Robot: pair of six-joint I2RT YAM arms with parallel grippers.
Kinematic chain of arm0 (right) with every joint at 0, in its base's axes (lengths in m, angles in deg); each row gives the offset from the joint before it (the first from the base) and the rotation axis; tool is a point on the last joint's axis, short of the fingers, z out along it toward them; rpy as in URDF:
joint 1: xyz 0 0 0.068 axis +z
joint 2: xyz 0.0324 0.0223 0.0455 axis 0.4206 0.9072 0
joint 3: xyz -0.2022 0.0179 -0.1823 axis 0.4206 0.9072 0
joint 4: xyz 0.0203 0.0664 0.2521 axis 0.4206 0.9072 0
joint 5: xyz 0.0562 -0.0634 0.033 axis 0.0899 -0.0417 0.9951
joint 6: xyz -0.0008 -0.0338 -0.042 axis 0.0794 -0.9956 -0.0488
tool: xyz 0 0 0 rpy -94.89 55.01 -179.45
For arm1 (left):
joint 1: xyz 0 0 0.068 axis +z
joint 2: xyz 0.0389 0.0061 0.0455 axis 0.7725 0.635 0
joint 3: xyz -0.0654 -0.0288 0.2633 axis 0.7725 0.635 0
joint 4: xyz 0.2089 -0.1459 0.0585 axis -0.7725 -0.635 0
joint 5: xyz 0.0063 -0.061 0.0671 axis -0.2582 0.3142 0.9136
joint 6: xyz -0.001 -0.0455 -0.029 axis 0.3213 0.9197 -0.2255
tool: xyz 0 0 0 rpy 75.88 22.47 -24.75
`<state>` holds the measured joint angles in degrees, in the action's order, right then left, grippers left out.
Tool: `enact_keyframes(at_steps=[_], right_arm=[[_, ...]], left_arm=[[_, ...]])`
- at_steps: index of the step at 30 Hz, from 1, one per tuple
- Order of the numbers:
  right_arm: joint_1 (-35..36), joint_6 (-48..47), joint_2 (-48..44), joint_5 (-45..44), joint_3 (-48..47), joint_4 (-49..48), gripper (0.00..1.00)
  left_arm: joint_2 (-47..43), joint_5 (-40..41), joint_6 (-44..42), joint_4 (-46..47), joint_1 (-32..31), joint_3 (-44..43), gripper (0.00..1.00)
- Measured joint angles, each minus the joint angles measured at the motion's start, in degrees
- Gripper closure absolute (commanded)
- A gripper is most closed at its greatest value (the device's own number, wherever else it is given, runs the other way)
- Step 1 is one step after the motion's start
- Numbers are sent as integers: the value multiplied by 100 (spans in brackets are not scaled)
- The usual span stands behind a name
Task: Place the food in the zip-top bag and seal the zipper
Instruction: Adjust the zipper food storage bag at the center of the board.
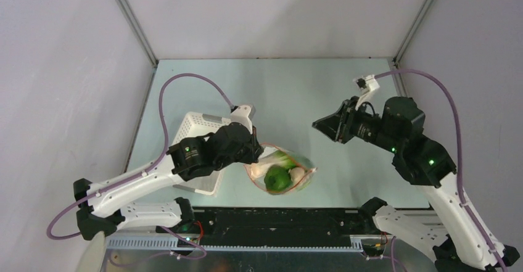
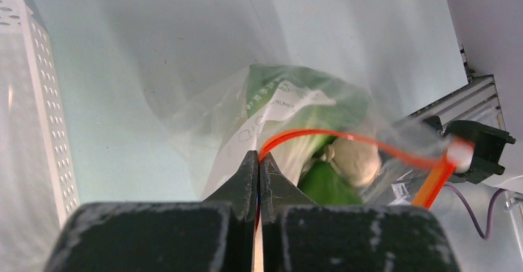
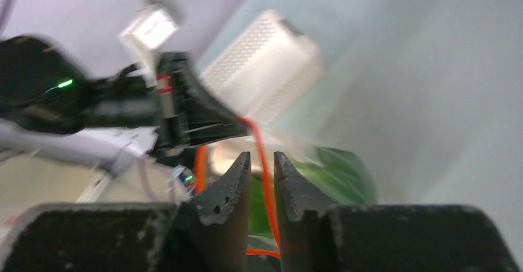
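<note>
Beside the basket (image 1: 196, 129), left gripper (image 2: 259, 158) pinches the zipper (image 2: 303, 132); right gripper (image 3: 262, 161) hovers, jaws slightly parted

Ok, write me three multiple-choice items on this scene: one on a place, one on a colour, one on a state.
1. Where does the white perforated plastic basket stand?
A. To the left of the clear crinkly zip-top bag
B. To the right of it
C. Inside it

2. What colour is the bag's thin zipper strip?
A. Blue
B. Red-orange
C. Black

3. What is the left gripper doing?
A. Open above the basket
B. Shut on the bag's mouth
C. Out of view

Answers:
1. A, the top view shows it on that side.
2. B, the left wrist view shows the strip's colour.
3. B, that view shows it closed where the strip enters.
</note>
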<state>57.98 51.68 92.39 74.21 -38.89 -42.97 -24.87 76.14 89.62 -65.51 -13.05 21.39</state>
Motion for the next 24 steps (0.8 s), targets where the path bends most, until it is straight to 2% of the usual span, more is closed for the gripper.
enact_keyframes(at_steps=[3, 5, 6, 8, 10, 16, 24], right_arm=[[474, 120, 90, 673, 129, -564, 88], [1078, 131, 422, 881, 210, -754, 81], [1388, 129, 634, 942, 251, -811, 66], [1856, 114, 1036, 949, 308, -844, 50], [2162, 52, 1373, 745, 428, -791, 44], [2931, -133, 1386, -640, 544, -678, 38], [3558, -142, 1720, -2166, 544, -664, 41]], left_arm=[[0, -59, 42, -4, 22, 0, 100], [0, -81, 72, -11, 46, 0, 100], [0, -85, 98, -13, 52, 0, 100], [0, -107, 142, -20, 68, 0, 100], [0, -122, 197, -42, 72, 0, 100], [2, -157, 348, -164, 79, -4, 100], [4, -157, 483, -289, 79, -11, 100]])
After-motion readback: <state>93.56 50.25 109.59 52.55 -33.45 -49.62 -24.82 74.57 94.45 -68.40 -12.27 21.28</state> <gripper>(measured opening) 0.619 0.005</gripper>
